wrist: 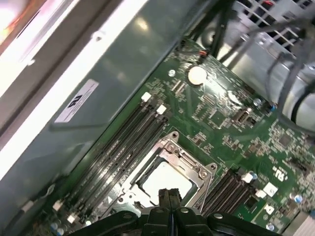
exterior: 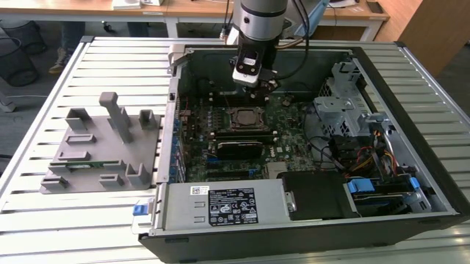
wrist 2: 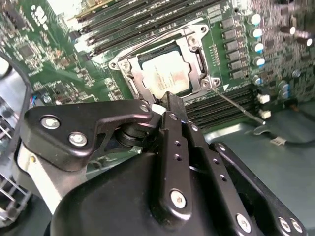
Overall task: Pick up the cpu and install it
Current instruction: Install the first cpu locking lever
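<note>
While cpu [wrist 2: 167, 73] sits inside socket frame [wrist 2: 199, 58], hand [wrist: 170, 193] hovers above its edge, pinched shut, empty.

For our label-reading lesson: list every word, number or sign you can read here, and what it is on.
Black label on the power supply: print too small to read.
White sticker on the case wall: dark mark, too blurred to read.
White print on the green board: too blurred to read.
Nothing can be quoted reliably.

Exterior view overlooks the whole computer case [exterior: 294, 245] — both wrist views hover close above its socket [wrist 2: 198, 53] [wrist: 193, 165]
</note>
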Controlling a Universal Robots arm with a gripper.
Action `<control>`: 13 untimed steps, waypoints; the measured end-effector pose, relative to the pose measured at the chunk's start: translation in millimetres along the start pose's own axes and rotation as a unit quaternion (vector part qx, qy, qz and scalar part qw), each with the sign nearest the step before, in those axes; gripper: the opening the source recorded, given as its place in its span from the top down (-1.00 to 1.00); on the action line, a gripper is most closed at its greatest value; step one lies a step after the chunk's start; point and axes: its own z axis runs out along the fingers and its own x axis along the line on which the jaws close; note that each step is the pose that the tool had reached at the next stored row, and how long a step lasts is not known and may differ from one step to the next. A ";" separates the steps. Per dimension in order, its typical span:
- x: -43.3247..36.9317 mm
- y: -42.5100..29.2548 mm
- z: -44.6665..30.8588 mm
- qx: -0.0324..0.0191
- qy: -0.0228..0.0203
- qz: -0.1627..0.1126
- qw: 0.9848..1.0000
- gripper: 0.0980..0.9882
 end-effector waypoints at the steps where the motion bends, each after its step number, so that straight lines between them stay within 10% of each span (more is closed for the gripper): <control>1: 0.0 0.0 0.1 0.000 0.000 -0.010 1.000 0.97; 13: 0.0 0.0 0.9 0.002 0.001 -0.118 0.993 0.97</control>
